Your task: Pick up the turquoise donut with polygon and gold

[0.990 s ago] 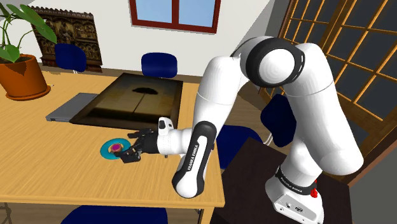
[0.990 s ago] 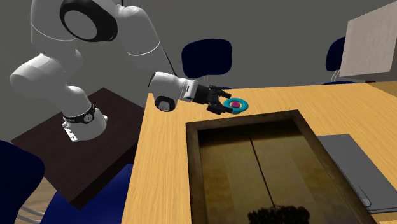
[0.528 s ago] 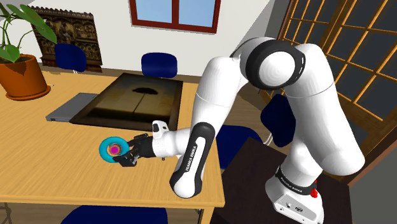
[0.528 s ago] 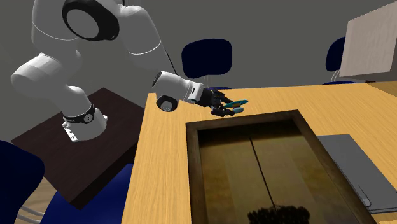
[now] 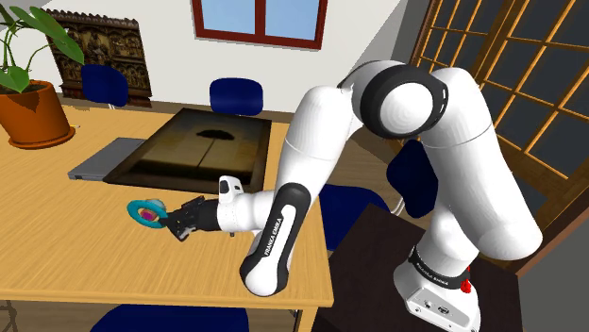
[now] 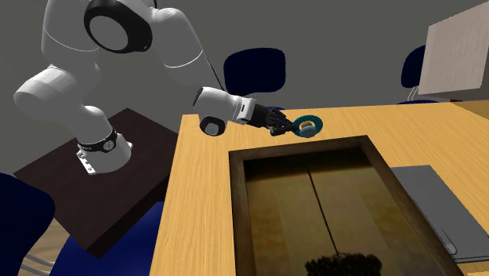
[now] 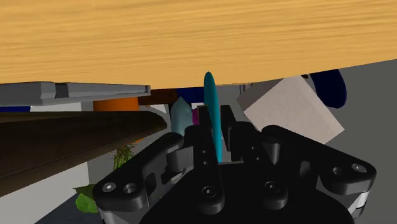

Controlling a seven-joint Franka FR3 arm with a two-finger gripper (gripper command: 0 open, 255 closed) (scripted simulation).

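Now: donut up off the table

Closest to me in the wrist view, the black two-finger gripper [image 7: 216,137] is clamped narrow on the thin turquoise donut with the magenta middle [image 7: 210,108], which stands edge-on between the fingers. A second ago that ring lay flat on the light wooden table [image 5: 66,255], and half a second ago it was tipping up. In the shoulder view it now hangs upright at the fingertips, carried toward that view's left and, as far as I can judge, clear of the wood. I'd call the pick essentially done. What remains is keeping the grip firm, since it pinches only the rim. Farther back, the dark framed tray [image 5: 203,141] and the flat grey slab [image 5: 106,158] sit undisturbed, and farthest off is the orange plant pot [image 5: 33,115].
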